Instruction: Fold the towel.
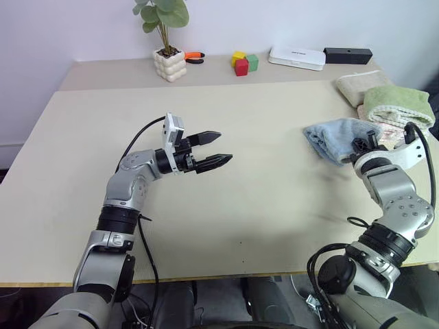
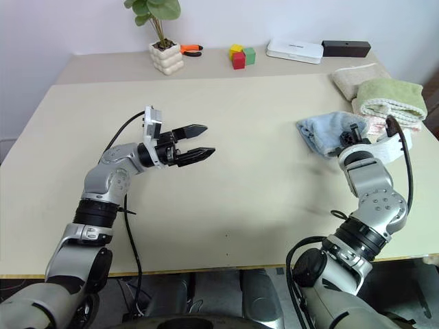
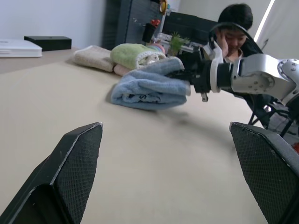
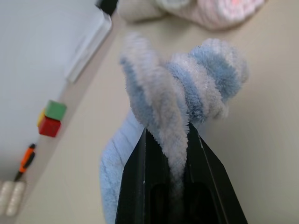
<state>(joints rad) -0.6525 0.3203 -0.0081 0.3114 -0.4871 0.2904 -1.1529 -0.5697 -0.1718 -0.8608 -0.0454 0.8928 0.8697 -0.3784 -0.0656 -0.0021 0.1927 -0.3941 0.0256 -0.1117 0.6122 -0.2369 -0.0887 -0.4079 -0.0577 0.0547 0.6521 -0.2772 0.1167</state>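
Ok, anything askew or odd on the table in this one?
Only the towel: it lies folded in a layered bundle toward the table's right side, not flat, with a gathered fold pinched in the right gripper. The left gripper hovers open over bare table, well apart from it.

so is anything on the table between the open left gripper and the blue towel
Nothing visible. Bare table lies between the open left gripper and the towel, whose edge is pinched in the shut right gripper. The stacked towels lie beyond it.
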